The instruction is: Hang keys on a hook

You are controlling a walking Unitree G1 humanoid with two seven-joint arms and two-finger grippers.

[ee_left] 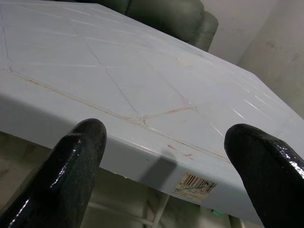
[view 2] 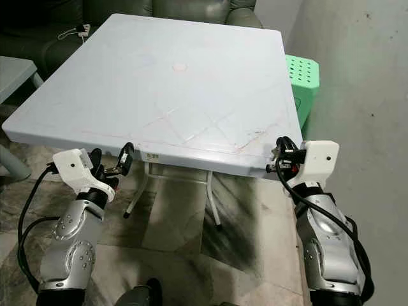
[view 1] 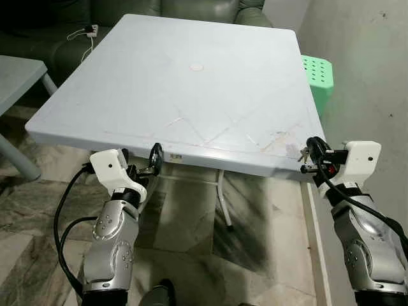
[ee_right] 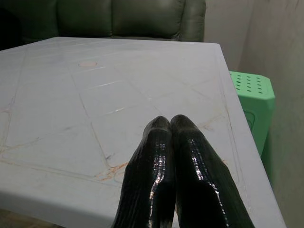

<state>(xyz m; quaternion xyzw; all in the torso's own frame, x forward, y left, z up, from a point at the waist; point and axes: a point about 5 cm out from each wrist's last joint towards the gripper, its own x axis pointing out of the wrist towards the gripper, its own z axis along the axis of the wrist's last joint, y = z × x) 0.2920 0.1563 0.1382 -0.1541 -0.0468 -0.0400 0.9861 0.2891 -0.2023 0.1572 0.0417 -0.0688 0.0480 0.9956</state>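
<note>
Keys (view 1: 305,153) at right claw (ee_right: 170,124), partly hidden.

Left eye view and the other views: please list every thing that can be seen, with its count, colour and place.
table: one, pale grey-white plastic, in front of the robot, its near edge by both grippers
barcode sticker: one, on the table's near edge
sofa: one, dark green, behind the table
cable with plug strip: one, white, on the sofa at the left
stool: one, bright green, right of the table by the wall
second table: one, grey, at the far left
left gripper: one, black fingers apart, at the table's near edge
right gripper: one, black fingers together, at the table's near right corner
</note>
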